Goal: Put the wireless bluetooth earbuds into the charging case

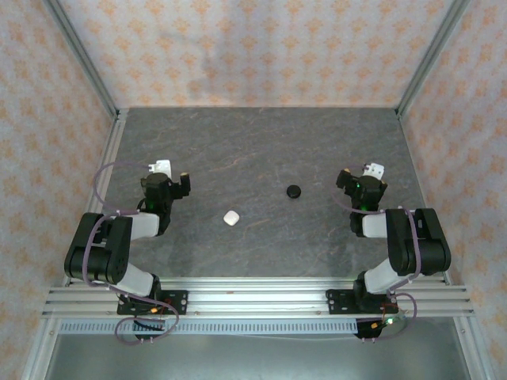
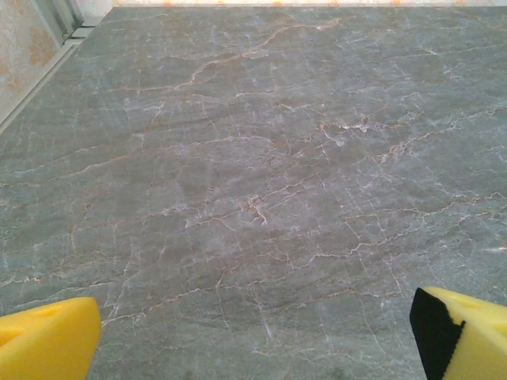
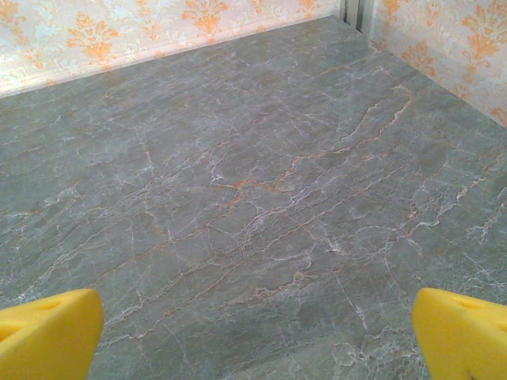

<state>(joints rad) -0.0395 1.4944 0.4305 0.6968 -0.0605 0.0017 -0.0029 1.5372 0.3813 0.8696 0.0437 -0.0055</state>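
A small white rounded charging case (image 1: 231, 218) lies shut on the dark marble table (image 1: 253, 142), near the middle. A small black round case (image 1: 294, 191) lies to its right and a little farther back. The earbuds are out of view. My left gripper (image 1: 168, 180) hovers at the table's left side, well left of the white case. It is open (image 2: 253, 340), with bare marble between its yellow fingertips (image 2: 47, 340). My right gripper (image 1: 363, 184) sits at the right side, right of the black case. It is open too (image 3: 257, 336), and its yellow pads (image 3: 47, 332) hold nothing.
Patterned walls with metal corner posts (image 1: 103, 87) enclose the table on three sides. An aluminium rail (image 1: 253, 297) carrying both arm bases runs along the near edge. Bare marble stretches from the cases to the back wall.
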